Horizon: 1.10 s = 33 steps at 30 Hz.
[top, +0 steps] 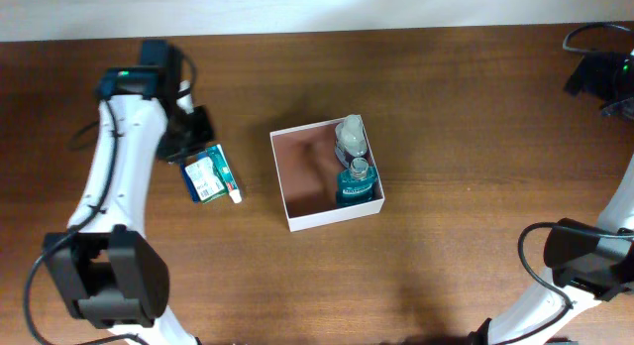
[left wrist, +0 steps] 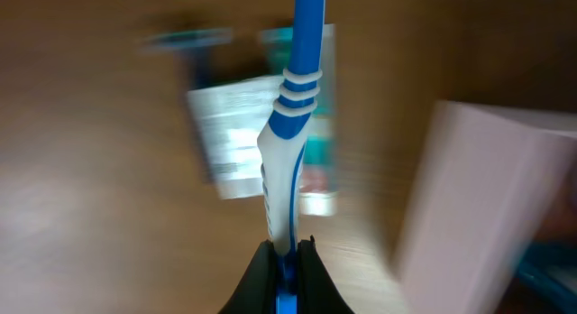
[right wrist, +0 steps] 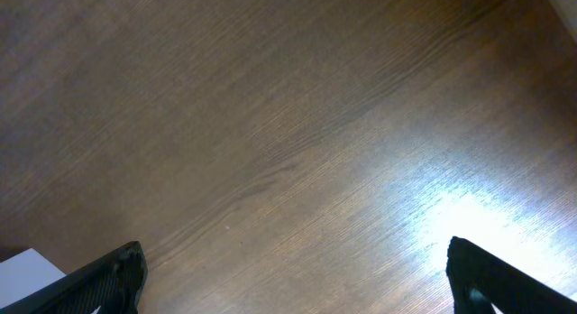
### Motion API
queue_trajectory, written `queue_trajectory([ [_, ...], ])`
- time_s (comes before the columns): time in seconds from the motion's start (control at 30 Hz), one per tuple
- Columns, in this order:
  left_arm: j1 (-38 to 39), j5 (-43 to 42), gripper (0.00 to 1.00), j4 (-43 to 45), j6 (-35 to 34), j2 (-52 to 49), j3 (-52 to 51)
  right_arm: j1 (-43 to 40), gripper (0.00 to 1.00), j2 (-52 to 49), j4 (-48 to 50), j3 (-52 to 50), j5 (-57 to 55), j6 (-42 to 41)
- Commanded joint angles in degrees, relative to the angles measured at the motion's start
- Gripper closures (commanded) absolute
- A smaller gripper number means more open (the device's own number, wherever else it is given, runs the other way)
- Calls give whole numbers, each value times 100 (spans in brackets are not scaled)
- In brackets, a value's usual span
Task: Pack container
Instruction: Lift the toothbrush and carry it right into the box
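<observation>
Blue and white plastic fills the closest part of the left wrist view: a toothbrush (left wrist: 290,161) handle, pinched at its lower end between the dark fingers of the left gripper (left wrist: 287,260), which is clamped tight on it. The handle runs straight up the frame from the grip, its blue neck leaving the top edge, so the head is out of sight.

Just beyond the toothbrush a white and green printed pack (left wrist: 234,133) lies flat on the wood, too blurred to read. To its right rises a white wall of the container (left wrist: 487,188), also blurred.

From overhead the container sits near the middle of the brown wooden table (top: 456,107), well apart from the pack. Its reddish-brown floor is mostly bare. Two bottles lie in it along the wall nearer the right arm: a teal bottle (top: 357,184) and, touching it on the far side, a pale, clear one (top: 351,137).

The right gripper (right wrist: 293,282) hangs over bare wood, its two black fingers (right wrist: 108,278) spread wide with nothing between them.
</observation>
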State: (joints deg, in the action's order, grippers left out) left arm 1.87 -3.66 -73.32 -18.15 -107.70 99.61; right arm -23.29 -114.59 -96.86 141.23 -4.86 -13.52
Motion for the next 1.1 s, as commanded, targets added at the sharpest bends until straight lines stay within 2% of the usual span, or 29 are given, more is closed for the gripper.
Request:
queue_trajectory([
  [0.0,673,-1158,100,205,293,-9,98,-37,1,96,17,74,11,-24],
  [0.17,1547,-1137,100,393,776,-35,94,-37,1,96,15,74,11,-24],
  [0.3,2155,-905,100,522,739,-35,94,-37,1,96,15,74,11,-24],
  [0.47,2736,-247,100,511,269,-76,94,-37,1,96,15,74,11,-24],
  [0.87,2894,-229,99,210,-155,-588,83,-37,1,96,17,74,11,-24],
  [0.9,2894,-229,92,170,-155,-605,83,-37,1,96,15,74,11,-24],
  [0.93,2894,-227,54,153,-151,-643,83,-37,1,96,15,74,11,-24],
  [0.97,2881,-225,40,164,-151,-643,83,-37,1,96,15,74,11,-24],
  [1.07,2802,-232,37,164,-151,-638,140,-37,1,96,15,74,11,-24],
])
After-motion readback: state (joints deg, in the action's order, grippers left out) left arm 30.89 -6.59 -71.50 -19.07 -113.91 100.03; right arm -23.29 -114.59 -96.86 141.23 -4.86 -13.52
